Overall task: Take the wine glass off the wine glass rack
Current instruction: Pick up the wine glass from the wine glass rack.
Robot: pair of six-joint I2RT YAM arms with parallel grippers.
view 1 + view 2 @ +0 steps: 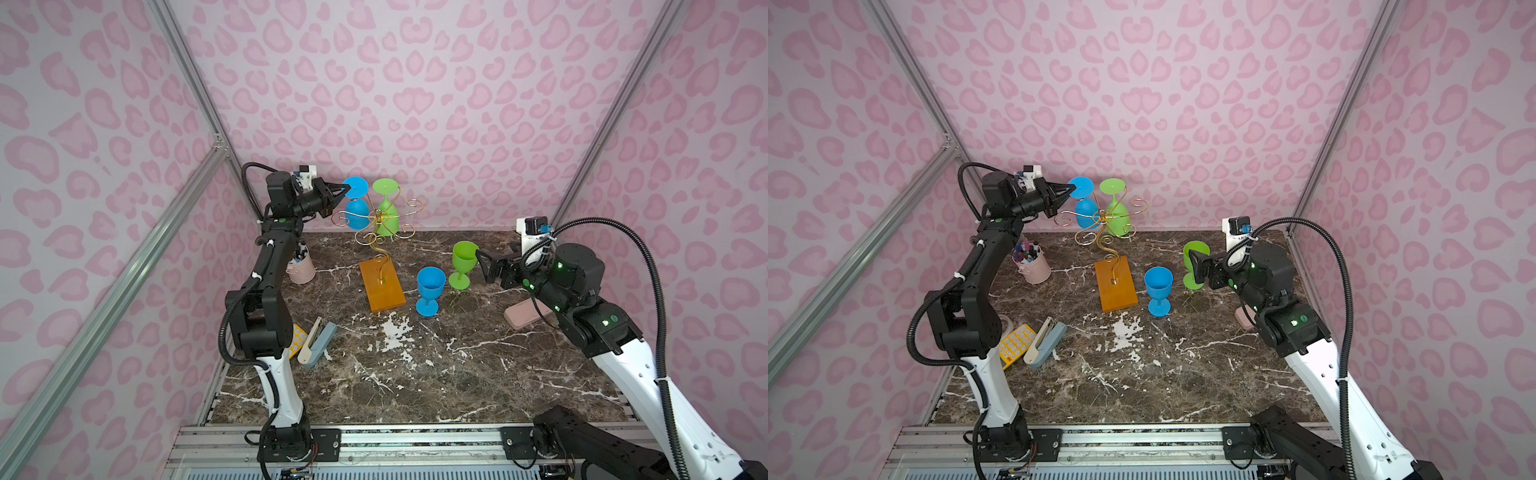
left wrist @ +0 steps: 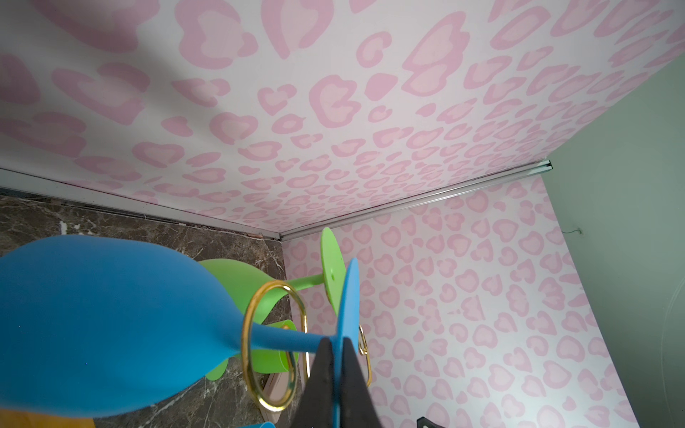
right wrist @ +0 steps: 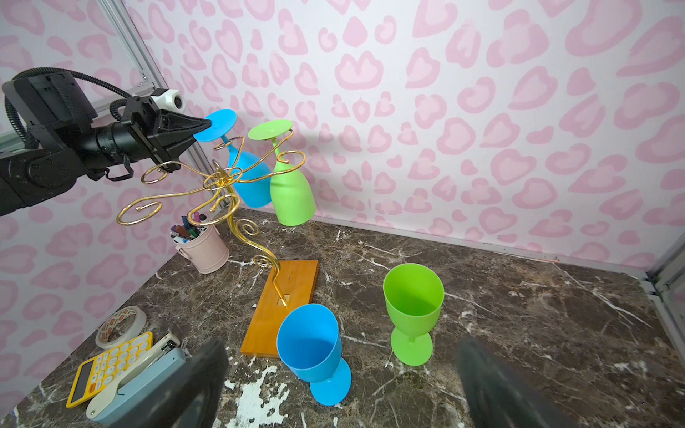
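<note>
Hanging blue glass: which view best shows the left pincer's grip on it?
Left wrist view: the left pincer is shut on the foot's edge of the hanging blue glass, stem through a loop of the rack. Right wrist shows the grip side-on, smaller; both top views show it far off.

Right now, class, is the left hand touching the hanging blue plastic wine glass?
Touching. The left wrist view shows the left hand shut on the hanging blue plastic wine glass, pinching its foot.

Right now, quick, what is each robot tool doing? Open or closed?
Left tool: closed on the foot of the hanging blue wine glass.
Right tool: open, holding nothing.
</note>
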